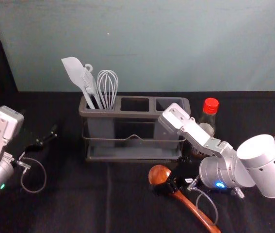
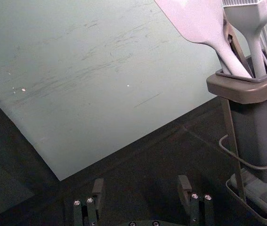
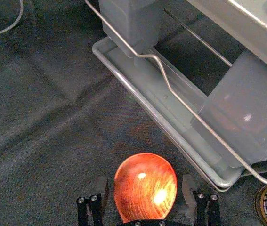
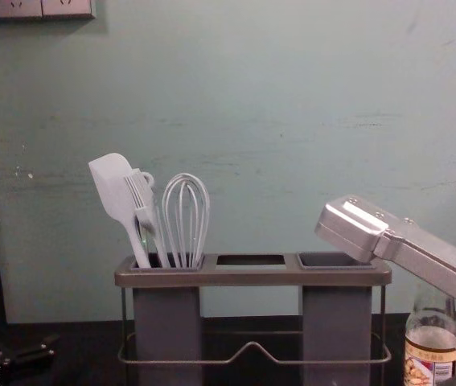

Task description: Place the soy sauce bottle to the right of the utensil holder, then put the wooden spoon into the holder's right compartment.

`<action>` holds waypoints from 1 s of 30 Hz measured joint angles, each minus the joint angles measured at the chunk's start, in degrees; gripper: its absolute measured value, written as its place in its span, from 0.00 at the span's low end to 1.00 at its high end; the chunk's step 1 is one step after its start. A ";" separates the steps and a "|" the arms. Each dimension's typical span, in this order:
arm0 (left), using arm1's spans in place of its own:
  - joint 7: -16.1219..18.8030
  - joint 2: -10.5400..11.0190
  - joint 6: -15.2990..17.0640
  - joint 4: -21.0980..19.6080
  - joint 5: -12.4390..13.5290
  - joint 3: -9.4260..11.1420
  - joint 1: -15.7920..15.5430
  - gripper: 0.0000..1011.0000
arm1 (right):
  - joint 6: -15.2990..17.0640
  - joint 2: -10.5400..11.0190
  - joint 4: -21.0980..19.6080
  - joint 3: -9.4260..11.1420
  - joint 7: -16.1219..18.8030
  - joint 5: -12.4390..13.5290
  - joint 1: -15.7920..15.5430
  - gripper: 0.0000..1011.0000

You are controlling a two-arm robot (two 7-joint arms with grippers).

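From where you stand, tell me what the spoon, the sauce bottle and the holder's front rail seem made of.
Spoon: wood with a glossy, probably varnished finish; grain and bright highlights show.
Sauce bottle: smooth and see-through above its label, likely glass, though clear plastic is possible.
Front rail: thin, bent wire with a sheen, probably metal.

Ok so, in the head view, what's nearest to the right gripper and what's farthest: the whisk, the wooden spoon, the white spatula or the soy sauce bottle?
1. Wooden spoon: right by the right gripper.
2. Soy sauce bottle: right of the holder.
3. Whisk: in the left compartment.
4. White spatula: same compartment, farthest left.
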 joint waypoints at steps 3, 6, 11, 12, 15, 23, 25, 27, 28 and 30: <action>0.00 0.00 0.00 0.00 0.00 0.00 0.00 1.00 | -0.01 -0.11 0.13 0.08 0.28 -0.29 -0.07 0.99; 0.00 -0.01 0.00 0.00 0.00 0.00 0.00 1.00 | -0.10 -0.36 0.63 0.10 0.58 -0.71 -0.08 0.99; 0.00 0.00 0.00 0.00 0.00 0.00 0.00 1.00 | -0.28 -0.85 1.43 0.17 1.22 -1.31 -0.07 0.99; 0.00 0.00 0.00 0.00 0.00 0.00 0.00 1.00 | -0.32 -0.94 1.54 0.18 1.31 -1.38 -0.07 0.99; 0.00 0.00 0.00 0.00 0.00 0.00 0.00 1.00 | -0.57 -1.33 2.05 0.21 1.81 -1.80 -0.07 0.99; 0.00 0.00 0.00 0.00 0.00 0.00 0.00 1.00 | -1.37 -1.50 2.41 0.45 2.03 -2.06 -0.23 0.99; 0.00 0.00 0.00 0.00 0.00 0.00 0.00 1.00 | -1.33 -1.49 2.39 0.42 2.03 -2.05 -0.23 0.99; 0.00 0.00 0.00 0.00 0.00 0.00 0.00 1.00 | -1.28 -1.46 2.35 0.39 2.02 -2.02 -0.23 0.99; 0.00 0.00 0.00 0.00 0.00 0.00 0.00 1.00 | -1.26 -1.45 2.33 0.39 2.02 -2.00 -0.23 0.99; 0.00 0.00 0.00 0.00 0.00 0.00 0.00 1.00 | -1.19 -1.43 2.29 0.37 2.00 -1.97 -0.22 0.99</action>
